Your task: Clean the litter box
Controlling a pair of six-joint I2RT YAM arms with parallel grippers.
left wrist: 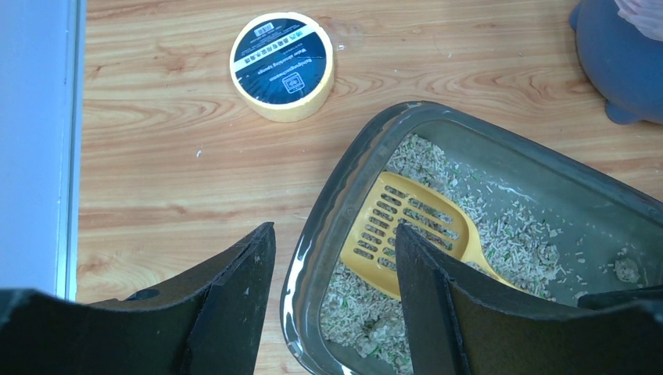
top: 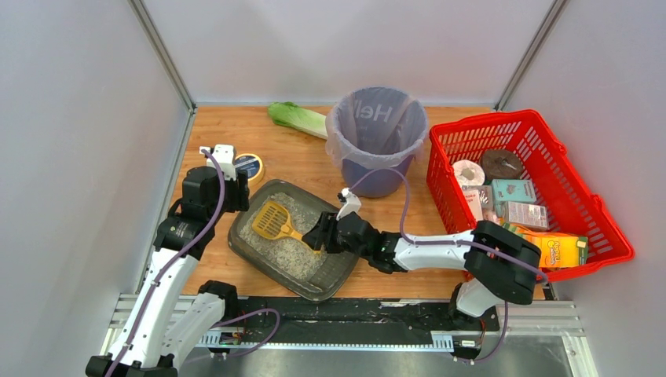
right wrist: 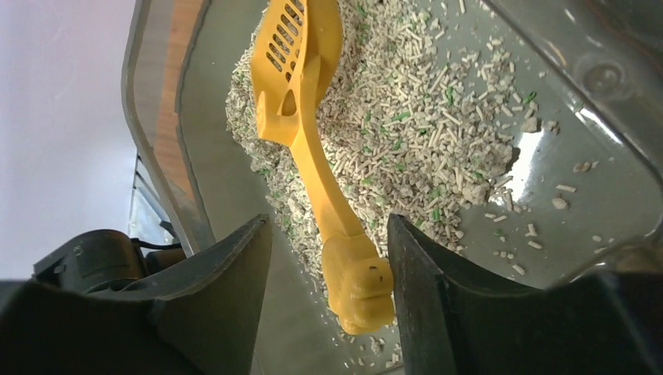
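The litter box (top: pixel 240 240) is a shallow dark grey tray of pale pellet litter on the wooden table, left of centre. A yellow slotted scoop (top: pixel 272 220) lies in it, head toward the far left. My right gripper (top: pixel 318 236) is open over the box. In the right wrist view the scoop's handle end (right wrist: pixel 358 289) sits between the fingers (right wrist: pixel 328 219), against the right one, with a gap to the left one. My left gripper (left wrist: pixel 335 228) is open and hangs high over the box's far-left rim (left wrist: pixel 324 199).
A bin (top: pixel 377 137) lined with a see-through bag stands behind the box. A red mesh basket (top: pixel 526 188) of packages fills the right side. A yellow tape roll (top: pixel 250 166) and a green leafy vegetable (top: pixel 297 118) lie at the back left. White walls enclose the table.
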